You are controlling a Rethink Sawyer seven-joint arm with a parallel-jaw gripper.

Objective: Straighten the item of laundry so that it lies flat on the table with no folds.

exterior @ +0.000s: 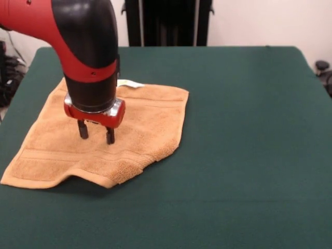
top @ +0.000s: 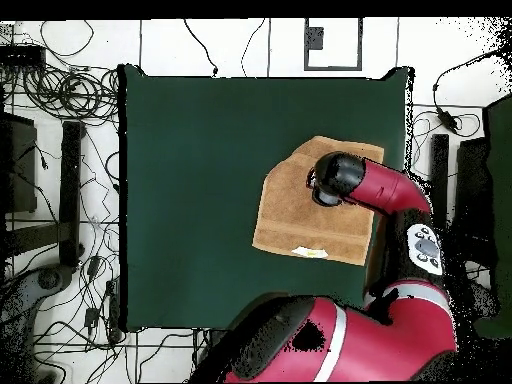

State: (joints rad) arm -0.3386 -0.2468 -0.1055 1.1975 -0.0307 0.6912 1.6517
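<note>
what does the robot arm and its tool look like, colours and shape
The arm is thick and rounded, red shell segments alternating with black joints; a grey panel with round buttons sits on one link. The tool has a red block body with a silver metal edge and two short black fingers. No loose cables show on it.

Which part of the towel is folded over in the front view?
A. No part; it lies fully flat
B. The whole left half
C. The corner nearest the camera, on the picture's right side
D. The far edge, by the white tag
C: on the towel, the near right corner is turned over onto itself, while the far edge by the white tag lies flat.
</note>
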